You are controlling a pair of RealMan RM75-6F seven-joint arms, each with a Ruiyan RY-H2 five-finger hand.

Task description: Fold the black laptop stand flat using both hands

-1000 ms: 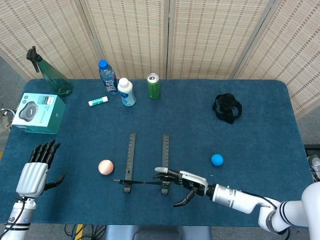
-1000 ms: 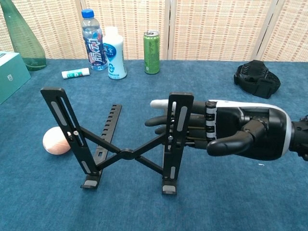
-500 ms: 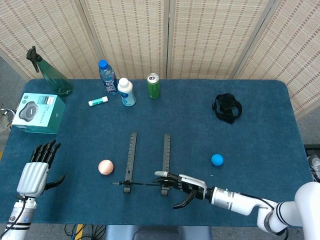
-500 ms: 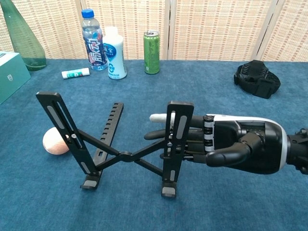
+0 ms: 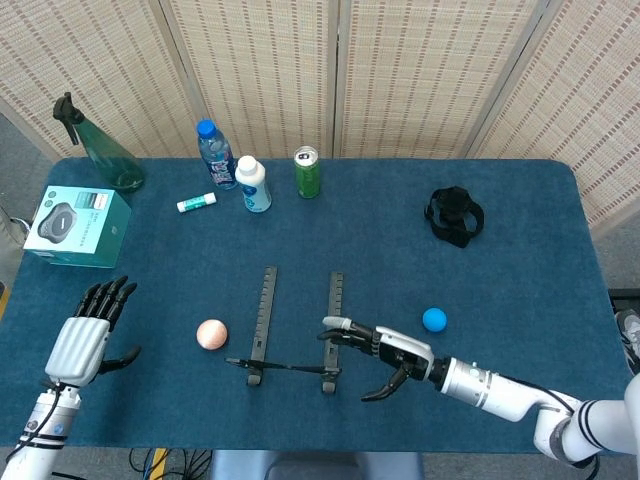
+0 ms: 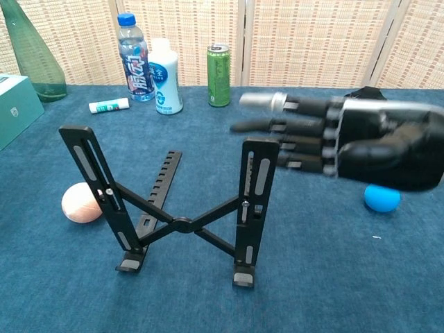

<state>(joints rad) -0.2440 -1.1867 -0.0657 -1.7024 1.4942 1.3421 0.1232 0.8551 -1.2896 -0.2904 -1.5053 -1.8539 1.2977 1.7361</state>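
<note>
The black laptop stand [image 5: 290, 335] stands unfolded at the front middle of the table. In the chest view its two slotted uprights [image 6: 256, 186] rise from a crossed link with a hub [image 6: 182, 223]. My right hand [image 6: 347, 139] hovers just right of the right upright's top, fingers stretched out toward the left, holding nothing; I cannot tell whether its fingertips touch the stand. The head view shows this right hand [image 5: 385, 352] beside the stand's right rail. My left hand [image 5: 87, 340] floats with spread fingers near the front left edge, well away from the stand.
A pink ball [image 5: 211, 334] lies left of the stand, a blue ball [image 5: 433, 319] to its right. At the back stand a green can [image 5: 307, 172], two bottles [image 5: 216, 155], a spray bottle [image 5: 100, 150], a teal box [image 5: 78, 226] and a black strap [image 5: 454, 215].
My right hand has risen and drawn back to the right, off the right upright it lay against. The stand has rocked slightly. My left hand has edged forward and right.
</note>
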